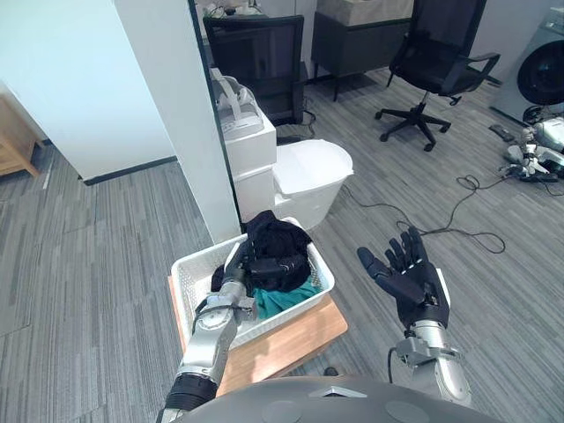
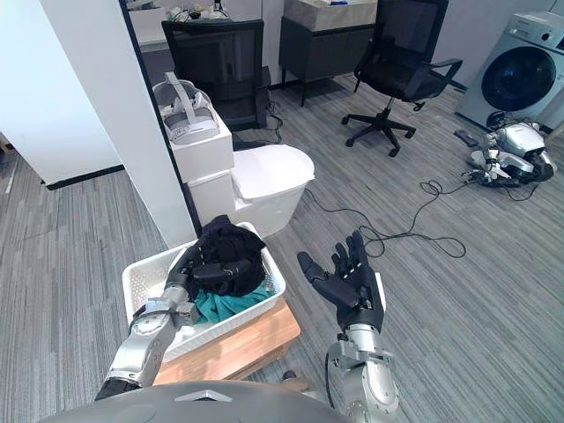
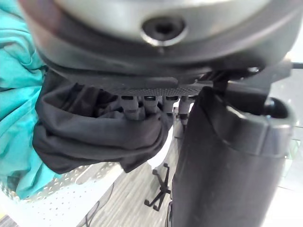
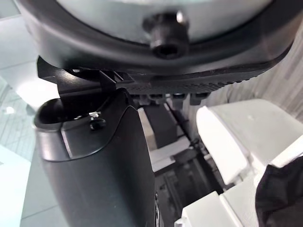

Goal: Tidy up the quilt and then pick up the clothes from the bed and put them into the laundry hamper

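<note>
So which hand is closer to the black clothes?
Left. The left hand grips the black clothes in the white basket; the right hand hangs open beside the basket, apart.

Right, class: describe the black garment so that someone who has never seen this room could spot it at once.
Find the white pillar; near its foot a white hamper sits on a wooden stand. The black garment is heaped on top inside, gripped by the left hand; the teal cloth lies under it.
</note>
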